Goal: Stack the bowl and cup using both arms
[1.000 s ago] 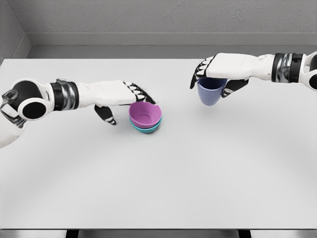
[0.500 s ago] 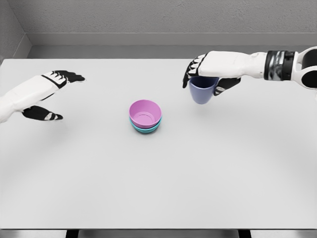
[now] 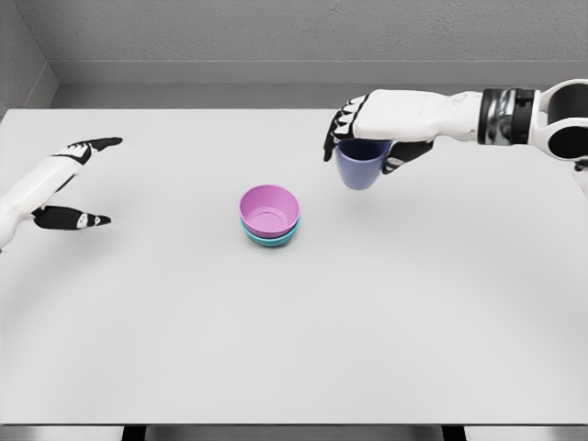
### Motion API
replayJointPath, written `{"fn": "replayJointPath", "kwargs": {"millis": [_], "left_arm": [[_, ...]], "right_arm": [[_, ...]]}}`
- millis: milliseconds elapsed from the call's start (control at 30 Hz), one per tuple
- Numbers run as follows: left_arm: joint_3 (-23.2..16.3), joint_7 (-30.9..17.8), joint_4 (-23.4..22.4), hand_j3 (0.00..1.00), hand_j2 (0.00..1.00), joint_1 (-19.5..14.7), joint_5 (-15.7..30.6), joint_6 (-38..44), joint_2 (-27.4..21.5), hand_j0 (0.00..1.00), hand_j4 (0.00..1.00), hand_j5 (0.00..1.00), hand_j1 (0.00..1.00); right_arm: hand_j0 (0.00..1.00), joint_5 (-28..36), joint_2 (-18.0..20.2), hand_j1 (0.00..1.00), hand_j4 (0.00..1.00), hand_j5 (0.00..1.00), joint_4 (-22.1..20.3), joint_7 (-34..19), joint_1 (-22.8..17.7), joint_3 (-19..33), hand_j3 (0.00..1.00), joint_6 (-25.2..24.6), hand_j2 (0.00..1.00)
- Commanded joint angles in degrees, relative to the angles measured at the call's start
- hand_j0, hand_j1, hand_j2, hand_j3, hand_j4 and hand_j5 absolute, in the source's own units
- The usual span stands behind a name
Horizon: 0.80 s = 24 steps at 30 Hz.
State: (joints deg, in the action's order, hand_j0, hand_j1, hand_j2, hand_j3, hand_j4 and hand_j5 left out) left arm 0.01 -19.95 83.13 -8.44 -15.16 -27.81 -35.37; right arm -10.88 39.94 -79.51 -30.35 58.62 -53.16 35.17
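A pink bowl [image 3: 269, 209] sits nested in a teal bowl [image 3: 270, 241] near the middle of the white table [image 3: 294, 349]. My right hand [image 3: 364, 138] is shut on a blue cup [image 3: 359, 166], gripping its rim from above and holding it in the air, up and to the right of the bowls. My left hand [image 3: 73, 184] hovers at the far left, well away from the bowls, with fingers spread and nothing in it.
A grey wall [image 3: 276, 37] runs behind the table's back edge. The table's front edge lies along the bottom of the view.
My left hand let go of the pink bowl and drew back to the far left. My right hand carried the blue cup leftward, closer to the bowls.
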Motion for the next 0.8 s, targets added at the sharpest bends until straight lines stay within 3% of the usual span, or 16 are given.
{"fn": "replayJointPath", "kwargs": {"millis": [0,767], "left_arm": [[2.45,0.0,-0.6,1.0,1.0,0.0,0.49,0.03,0.13,1.0,1.0,1.0,1.0],[3.16,0.0,-1.74,1.0,1.0,-0.18,0.48,0.03,1.45,1.0,1.0,1.0,1.0]], "right_arm": [[0.65,0.33,-0.3,0.65,0.65,0.65,-0.99,0.03,0.0,0.07,0.65,-0.17,0.65],[0.66,0.15,-4.96,0.66,0.66,0.66,-7.67,-0.06,0.53,-0.01,0.66,-0.17,0.66]]}}
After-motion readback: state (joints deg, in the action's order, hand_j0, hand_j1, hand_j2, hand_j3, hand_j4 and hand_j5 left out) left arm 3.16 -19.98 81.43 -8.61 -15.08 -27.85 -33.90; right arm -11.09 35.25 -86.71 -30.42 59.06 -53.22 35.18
